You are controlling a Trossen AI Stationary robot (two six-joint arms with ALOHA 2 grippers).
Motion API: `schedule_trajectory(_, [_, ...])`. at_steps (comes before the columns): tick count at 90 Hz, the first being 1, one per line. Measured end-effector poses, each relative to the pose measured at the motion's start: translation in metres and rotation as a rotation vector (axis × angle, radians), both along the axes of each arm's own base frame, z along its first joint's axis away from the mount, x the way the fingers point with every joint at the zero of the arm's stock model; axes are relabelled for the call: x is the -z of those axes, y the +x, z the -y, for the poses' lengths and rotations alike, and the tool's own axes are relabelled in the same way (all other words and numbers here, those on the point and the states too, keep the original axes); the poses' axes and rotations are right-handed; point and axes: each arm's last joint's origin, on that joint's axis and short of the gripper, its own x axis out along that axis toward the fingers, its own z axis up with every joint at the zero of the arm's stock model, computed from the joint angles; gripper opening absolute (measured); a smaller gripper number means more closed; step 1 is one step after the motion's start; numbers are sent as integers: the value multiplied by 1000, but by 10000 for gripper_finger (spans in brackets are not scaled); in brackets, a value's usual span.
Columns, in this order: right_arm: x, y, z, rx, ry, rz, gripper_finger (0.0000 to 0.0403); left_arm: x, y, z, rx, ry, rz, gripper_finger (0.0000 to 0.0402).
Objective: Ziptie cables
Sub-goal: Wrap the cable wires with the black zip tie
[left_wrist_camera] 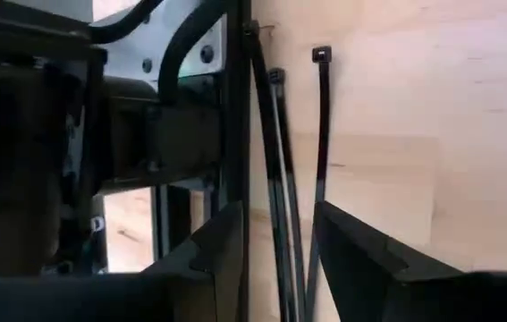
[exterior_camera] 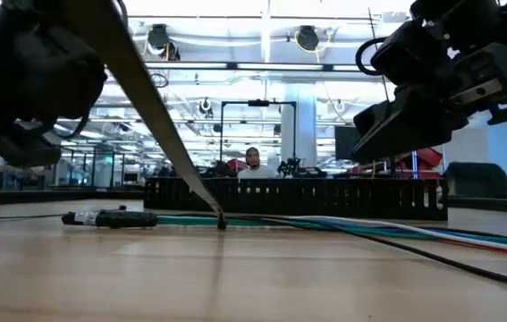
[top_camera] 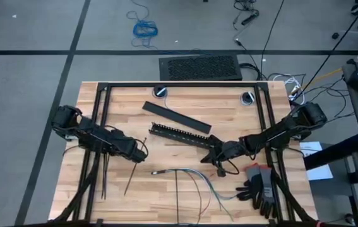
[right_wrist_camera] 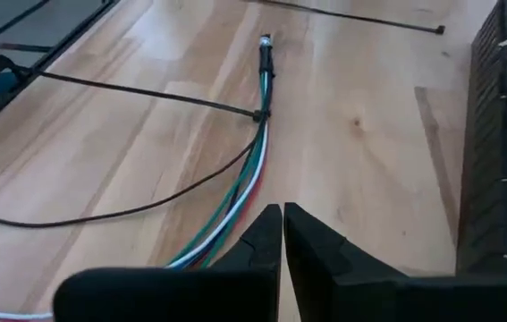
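The cables (top_camera: 194,180), thin blue, green and pale wires, lie on the wooden table with a dark end piece (right_wrist_camera: 266,49) at their left end. One ziptie (right_wrist_camera: 146,94) lies with its head on the cables (right_wrist_camera: 244,170) and runs toward the near edge. In the low view this ziptie (exterior_camera: 159,116) slants up close to the camera. Another ziptie (top_camera: 134,171) lies loose to the left. Several more zipties (left_wrist_camera: 320,134) lie beside the frame rail. My left gripper (left_wrist_camera: 275,219) is open, a finger on either side of these strips. My right gripper (top_camera: 211,157) hovers shut above the table, right of the cables.
A black slotted bar (top_camera: 179,134) and a flat black bar (top_camera: 175,116) lie at the table's far middle. Dark gloves (top_camera: 259,188) sit near the right front. Black frame rails (top_camera: 96,126) run along both sides. A thin black cord (right_wrist_camera: 101,215) curves beside the wires. A person (exterior_camera: 253,161) sits beyond the table.
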Motion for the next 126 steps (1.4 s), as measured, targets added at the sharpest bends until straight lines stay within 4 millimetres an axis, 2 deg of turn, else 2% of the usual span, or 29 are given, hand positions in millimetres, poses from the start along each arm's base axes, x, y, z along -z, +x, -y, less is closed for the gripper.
schedule_trajectory(15, [0,0,-2,1,15,-3,8,15,2,3,65,-58,-62,108])
schedule_trajectory(32, [0,0,-2,11,35,-6,8,23,3,3,87,-63,-113,58])
schedule_trajectory(57, [0,-3,-8,-10,43,-11,8,37,3,4,123,-113,-153,6])
schedule_trajectory(74, [0,-3,-10,-16,40,-11,8,45,-4,3,107,-154,-153,3])
schedule_trajectory(109, [0,-3,-10,-17,37,-10,8,47,0,4,120,-167,-112,2])
schedule_trajectory(126, [0,-3,-10,-17,37,-9,8,42,11,8,155,-188,-76,2])
